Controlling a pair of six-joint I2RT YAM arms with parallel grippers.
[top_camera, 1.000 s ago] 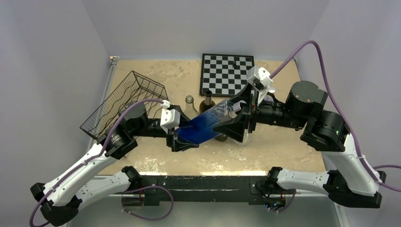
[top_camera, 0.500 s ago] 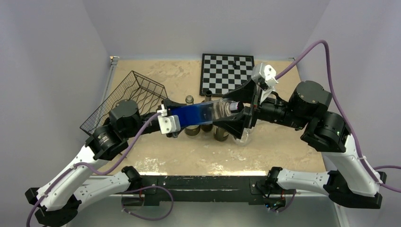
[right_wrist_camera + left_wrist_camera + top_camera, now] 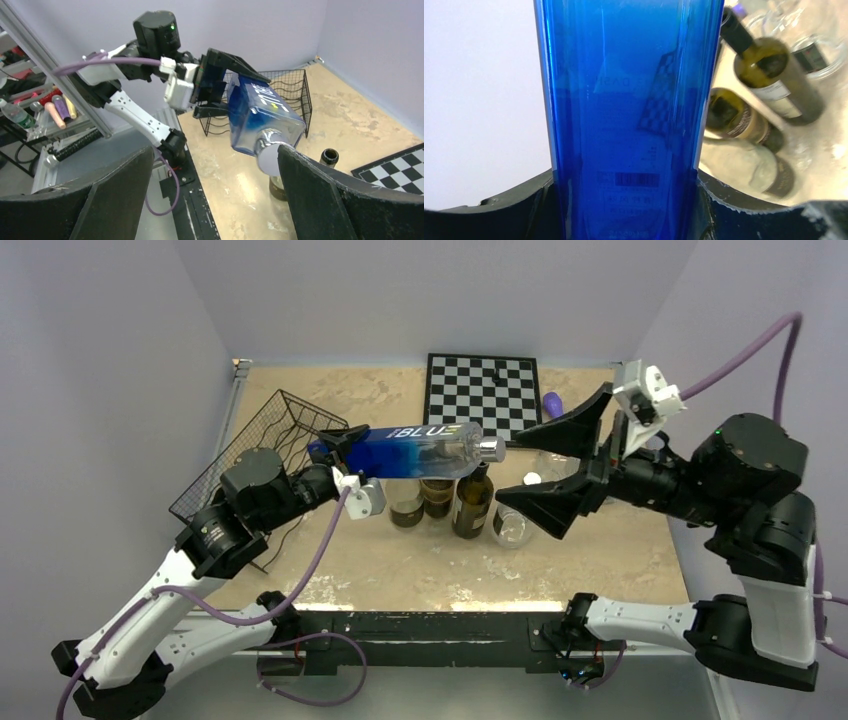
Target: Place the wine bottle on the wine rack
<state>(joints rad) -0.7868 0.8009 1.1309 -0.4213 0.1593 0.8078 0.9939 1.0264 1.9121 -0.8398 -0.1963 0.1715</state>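
The wine bottle [image 3: 420,452] hangs level in the air above the standing bottles [image 3: 472,502], its base just beside the wine rack [image 3: 285,410] and its cap pointing right; my left gripper [image 3: 345,452] is clamped on the base end, while my right gripper [image 3: 507,468] stands wide with nothing in it, near the cap; I judge the handover done and the carry begun; next I must swing left, lower the bottle into a wire groove, then release; a second ago both grippers held it, lower and tilted; the right has since let go and drawn back.
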